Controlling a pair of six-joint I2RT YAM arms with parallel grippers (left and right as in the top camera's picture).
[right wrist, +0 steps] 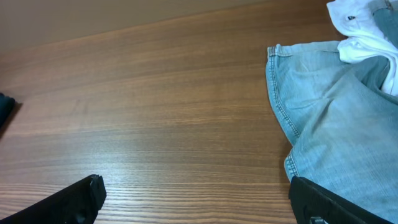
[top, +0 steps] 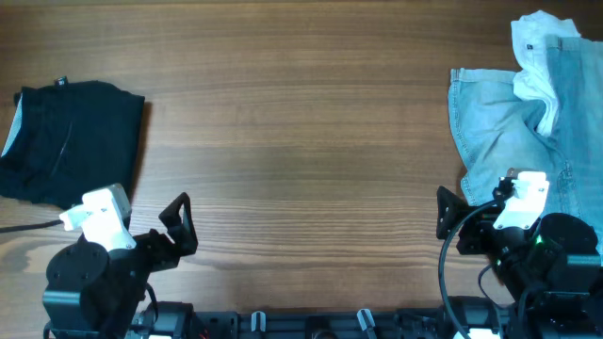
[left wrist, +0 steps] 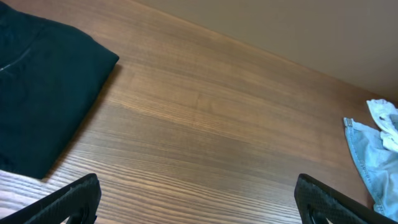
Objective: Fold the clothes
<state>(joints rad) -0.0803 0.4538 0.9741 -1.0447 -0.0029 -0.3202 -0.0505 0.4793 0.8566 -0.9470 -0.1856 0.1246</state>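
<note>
A folded black garment point(top: 71, 141) lies at the table's left side, with a white edge at its far left; it also shows in the left wrist view point(left wrist: 43, 93). Light-blue denim point(top: 513, 141) lies crumpled at the right, with a white piece point(top: 542, 66) on top; both show in the right wrist view, the denim point(right wrist: 336, 118) and the white piece point(right wrist: 364, 31). My left gripper point(top: 179, 226) is open and empty near the front edge, right of the black garment. My right gripper point(top: 443, 212) is open and empty, just left of the denim's near edge.
The wooden table point(top: 301, 141) stretches bare between the two piles. The arm bases stand along the front edge.
</note>
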